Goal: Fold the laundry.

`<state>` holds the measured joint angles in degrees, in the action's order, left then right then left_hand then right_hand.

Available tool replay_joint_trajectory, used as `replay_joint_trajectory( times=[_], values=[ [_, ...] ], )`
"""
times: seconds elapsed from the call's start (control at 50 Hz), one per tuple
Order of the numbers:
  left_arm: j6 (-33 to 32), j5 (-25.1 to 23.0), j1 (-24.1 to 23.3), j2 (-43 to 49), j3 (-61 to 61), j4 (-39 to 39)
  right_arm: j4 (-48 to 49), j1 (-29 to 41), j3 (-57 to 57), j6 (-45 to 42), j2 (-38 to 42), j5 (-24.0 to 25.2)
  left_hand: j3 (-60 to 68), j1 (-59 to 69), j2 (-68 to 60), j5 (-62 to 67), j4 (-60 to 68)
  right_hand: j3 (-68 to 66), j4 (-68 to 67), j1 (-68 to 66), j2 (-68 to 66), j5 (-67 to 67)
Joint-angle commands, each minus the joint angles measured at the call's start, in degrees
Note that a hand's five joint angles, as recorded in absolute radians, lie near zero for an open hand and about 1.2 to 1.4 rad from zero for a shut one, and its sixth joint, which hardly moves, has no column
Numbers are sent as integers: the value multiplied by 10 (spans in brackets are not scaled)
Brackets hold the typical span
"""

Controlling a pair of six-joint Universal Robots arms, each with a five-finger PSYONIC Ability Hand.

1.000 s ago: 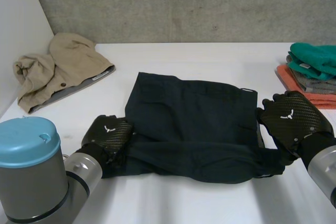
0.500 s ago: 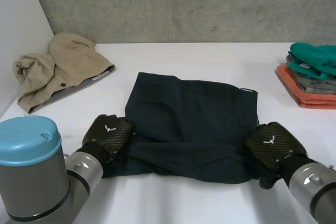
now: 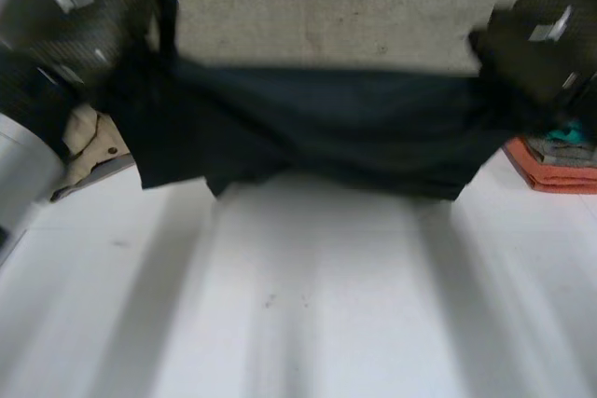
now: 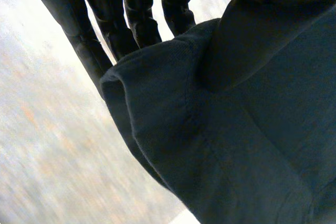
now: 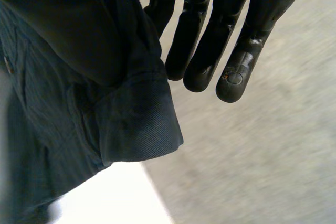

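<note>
Both hands are lifting the dark garment (image 3: 317, 132) clear of the white table (image 3: 308, 323).
A second ago it was lying flat, with a hand at each near corner. Now the left hand (image 3: 70, 16) and right hand (image 3: 541, 44) are holding it stretched in mid-air, each pinching one end between thumb and nearly straight fingers, likely readying a fold.

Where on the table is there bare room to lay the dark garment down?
The white table is bare below the hanging dark navy garment. Crowded at the sides: crumpled beige garment left, folded orange cloth stack right.
</note>
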<state>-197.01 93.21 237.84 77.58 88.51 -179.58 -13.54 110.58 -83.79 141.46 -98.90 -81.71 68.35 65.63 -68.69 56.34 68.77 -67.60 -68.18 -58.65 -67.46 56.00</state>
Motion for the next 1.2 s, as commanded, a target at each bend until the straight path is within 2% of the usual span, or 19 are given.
replay_joint_trajectory(
  times=[0.02,0.16,0.28,0.36,0.44,0.54,0.62,0.68,0.74,0.8,0.9,1.02,1.2],
  values=[
    [0,-1,1,-26,-90,29,-29,-2,129,1,-9,-4,116,144,-113,137,112,-124,-118,-213,-125,140],
    [0,-1,3,24,-88,27,-32,0,144,1,21,-2,116,144,-113,137,112,-124,-118,-213,-125,140],
    [-1,-1,3,127,-91,6,-28,5,142,3,132,-6,116,144,-113,137,112,-124,-118,-213,-125,140],
    [-8,-1,14,215,-110,-61,-11,6,150,8,215,-6,116,144,-113,137,112,-124,-118,-213,-125,140],
    [-51,-2,45,300,-152,-154,55,6,181,15,291,-25,116,144,-113,137,112,-124,-118,-213,-125,140],
    [-124,-27,48,407,-276,-308,227,38,248,16,365,-92,116,144,-113,137,112,-124,-118,-213,-125,140],
    [-139,-53,52,463,-397,-385,356,54,324,10,399,-122,116,144,-113,137,112,-124,-118,-213,-125,140],
    [-139,-45,51,479,-458,-410,426,57,373,10,411,-121,116,144,-113,137,112,-124,-118,-213,-125,140],
    [-138,-10,53,478,-471,-416,450,60,393,10,412,-119,116,144,-113,137,112,-124,-118,-213,-125,140],
    [-130,19,49,469,-450,-415,454,68,412,12,412,-121,116,144,-113,137,112,-124,-118,-213,-125,140],
    [-87,19,55,396,-336,-409,447,72,384,13,413,-119,116,144,-113,137,112,-124,-118,-213,-125,140],
    [-72,0,51,339,-153,-405,425,75,274,13,412,-115,116,144,-113,137,112,-124,-118,-213,-125,140],
    [-72,3,41,340,74,-375,387,78,128,10,468,-99,116,144,-113,137,112,-124,-118,-213,-125,140]
  ],
)
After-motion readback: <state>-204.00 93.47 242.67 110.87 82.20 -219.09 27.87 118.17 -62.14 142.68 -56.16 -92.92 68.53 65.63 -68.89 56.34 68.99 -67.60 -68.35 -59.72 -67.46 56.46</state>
